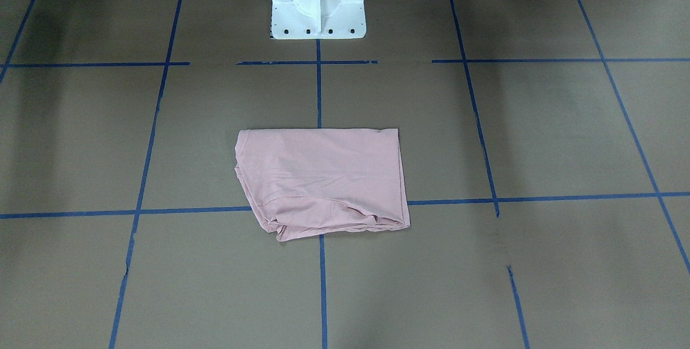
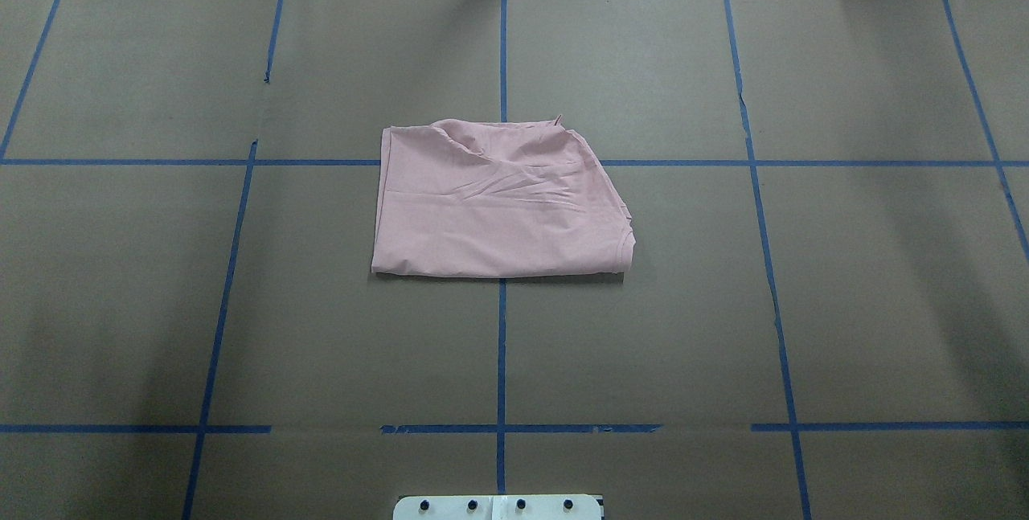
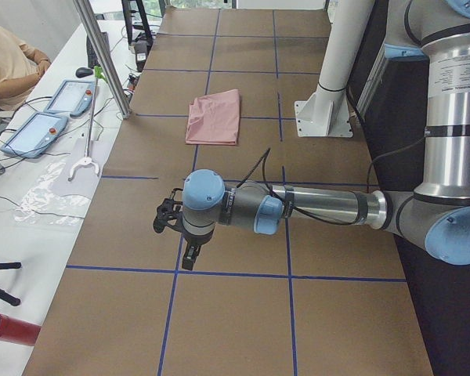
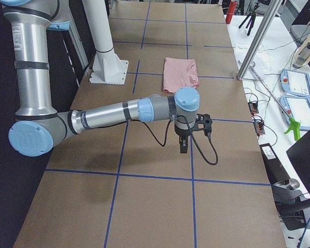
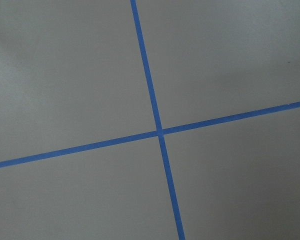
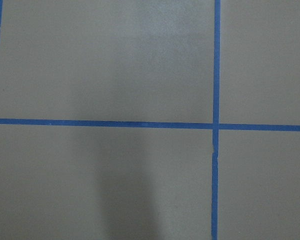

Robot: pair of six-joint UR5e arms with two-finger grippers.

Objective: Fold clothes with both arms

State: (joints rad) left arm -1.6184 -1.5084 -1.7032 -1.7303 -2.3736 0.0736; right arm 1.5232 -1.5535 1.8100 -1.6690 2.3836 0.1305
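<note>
Left pincer (image 3: 189,255) and right pincer (image 4: 183,145) are hanging well apart from the folded shirt (image 2: 502,202) at mid-frame, probably leaving my view clear; their spread I cannot tell.

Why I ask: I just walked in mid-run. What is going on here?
The pink T-shirt lies folded into a rough rectangle at the middle of the table, in front of the white pedestal, and nothing touches it. The left arm and right arm hang over bare table at opposite ends. The left end effector and right end effector point down; open or shut, I cannot tell. The folding looks finished or paused.
</note>
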